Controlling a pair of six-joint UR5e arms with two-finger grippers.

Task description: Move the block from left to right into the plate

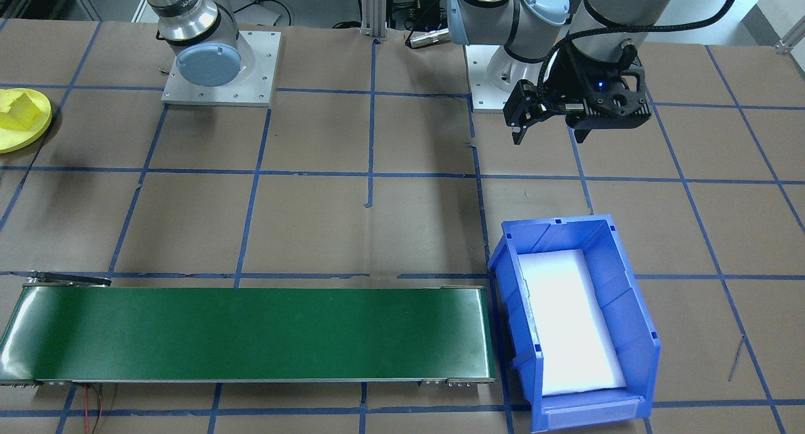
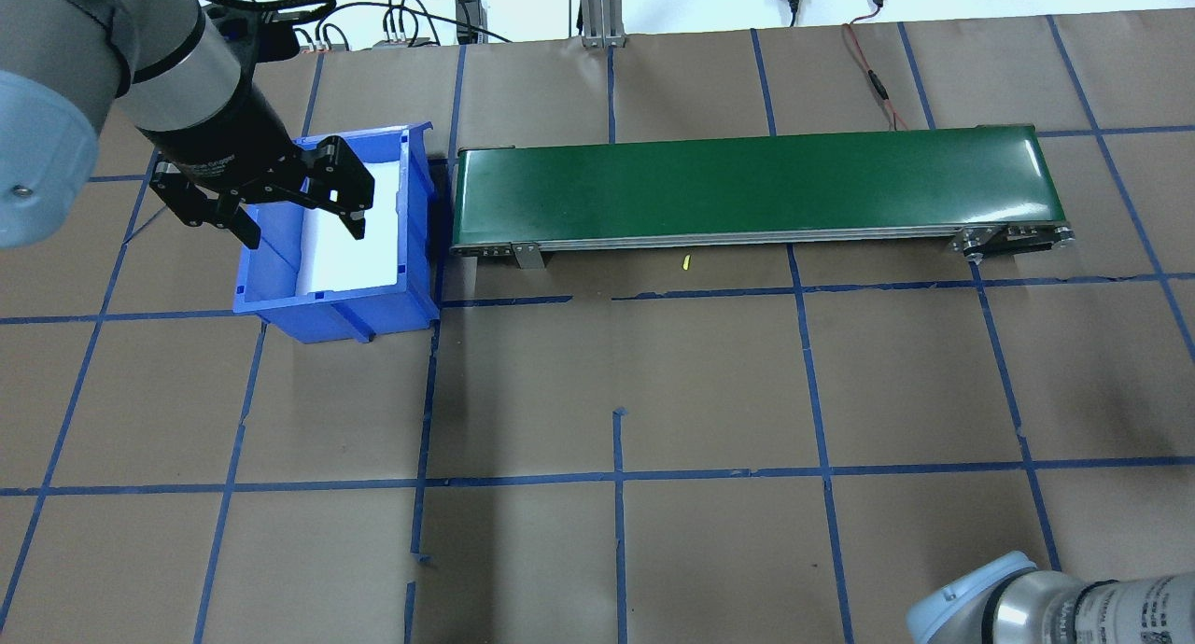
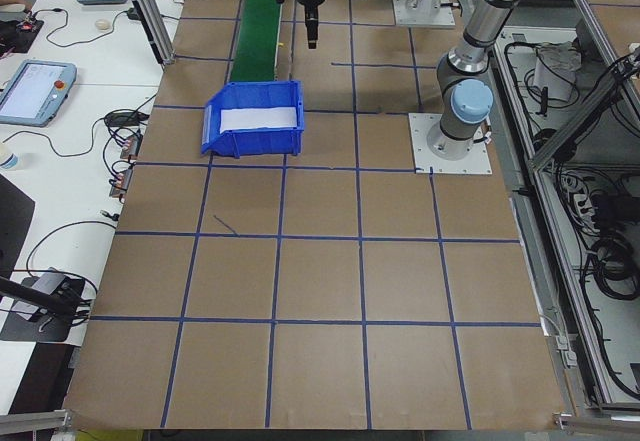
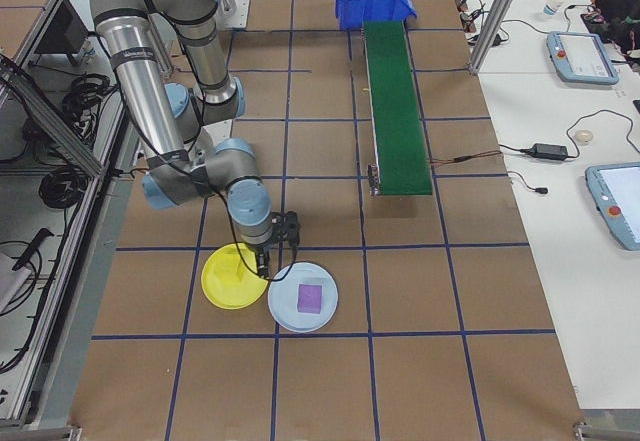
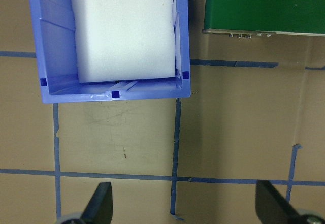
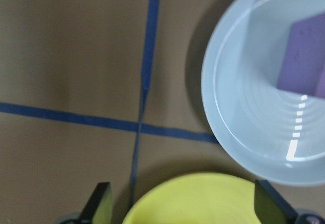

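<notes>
Yellow plate (image 1: 22,121) w/ block (image 1: 22,111) cut off at edge; both arms' jaws spread, empty

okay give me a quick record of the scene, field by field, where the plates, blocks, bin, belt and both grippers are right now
yellow plate: holds a yellow block
pale blue plate: beside the yellow plate, holds a purple block
blue bin: white foam inside, at one end of the green conveyor belt
left gripper: open, empty, above the floor beside the bin
right gripper: open, empty, over the plates
</notes>
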